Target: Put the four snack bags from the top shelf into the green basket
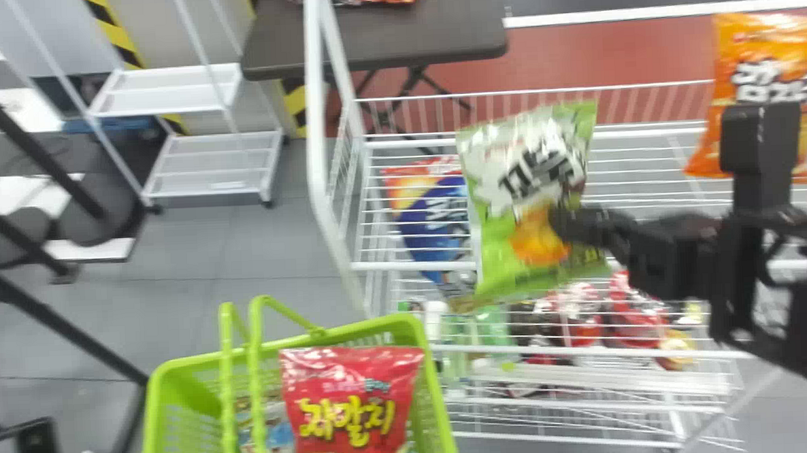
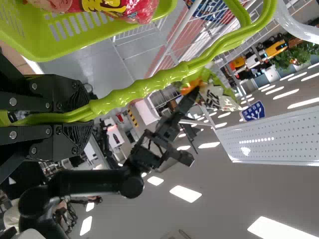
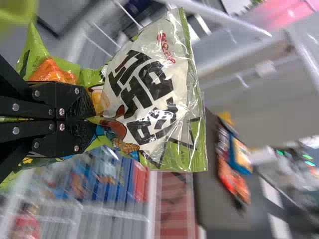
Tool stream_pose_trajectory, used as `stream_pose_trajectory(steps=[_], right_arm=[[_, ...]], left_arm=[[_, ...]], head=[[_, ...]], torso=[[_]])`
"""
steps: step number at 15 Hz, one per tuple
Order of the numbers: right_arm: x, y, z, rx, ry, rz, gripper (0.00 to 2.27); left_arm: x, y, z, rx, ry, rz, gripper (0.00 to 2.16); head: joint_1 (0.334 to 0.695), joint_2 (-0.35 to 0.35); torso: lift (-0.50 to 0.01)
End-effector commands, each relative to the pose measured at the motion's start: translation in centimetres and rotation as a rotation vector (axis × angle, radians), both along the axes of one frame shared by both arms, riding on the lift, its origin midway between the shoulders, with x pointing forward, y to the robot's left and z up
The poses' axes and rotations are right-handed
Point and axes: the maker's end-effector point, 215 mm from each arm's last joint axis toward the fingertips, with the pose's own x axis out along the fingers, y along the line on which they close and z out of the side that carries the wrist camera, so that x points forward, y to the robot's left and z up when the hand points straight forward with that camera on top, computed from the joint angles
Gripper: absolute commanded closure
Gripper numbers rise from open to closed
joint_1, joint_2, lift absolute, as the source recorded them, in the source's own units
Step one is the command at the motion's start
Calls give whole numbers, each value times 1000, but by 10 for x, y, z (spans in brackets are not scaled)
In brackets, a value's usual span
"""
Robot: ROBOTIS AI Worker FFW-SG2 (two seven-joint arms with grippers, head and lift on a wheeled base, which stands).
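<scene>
black lettering on green-white bag (image 1: 494, 202), yellow lettering on red bag (image 1: 352, 378), white lettering on blue sign (image 2: 252, 111)

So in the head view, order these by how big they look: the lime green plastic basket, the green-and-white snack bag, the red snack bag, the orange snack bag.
Basket
Green-and-white bag
Red bag and orange bag: unsure, both run off the picture's edge.
</scene>
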Motion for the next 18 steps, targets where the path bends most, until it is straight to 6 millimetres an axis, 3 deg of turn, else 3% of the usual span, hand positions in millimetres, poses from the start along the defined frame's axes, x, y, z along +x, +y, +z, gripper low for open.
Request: stream_pose_trajectory(steps=[1,3,5,8,11,13,18], right_arm=[[-68,51,-23,27,176,173,2246],[-102,85,-25,31,241,293,2246],[-128,120,-26,32,292,412,2246],[-145,158,-40,44,358,500,2246],[-153,181,-78,3,445,544,2246],[-143,197,-93,-1,449,530,2246],[-127,234,-102,11,436,551,2246]], left_arm=[[-1,-3,3,-16,6,-8,2148],[-1,-4,3,-19,7,-11,2148],[-1,-7,4,-23,5,-16,2148],[-2,-13,6,-30,5,-27,2148],[-4,-22,7,-43,8,-49,2148],[-4,-28,10,-51,8,-64,2148],[-6,-38,11,-63,11,-93,2148]], head=[[695,248],[695,350],[695,350],[695,350],[695,350],[695,350],[695,350]], torso=[[0],[0],[0],[0],[0],[0],[0]])
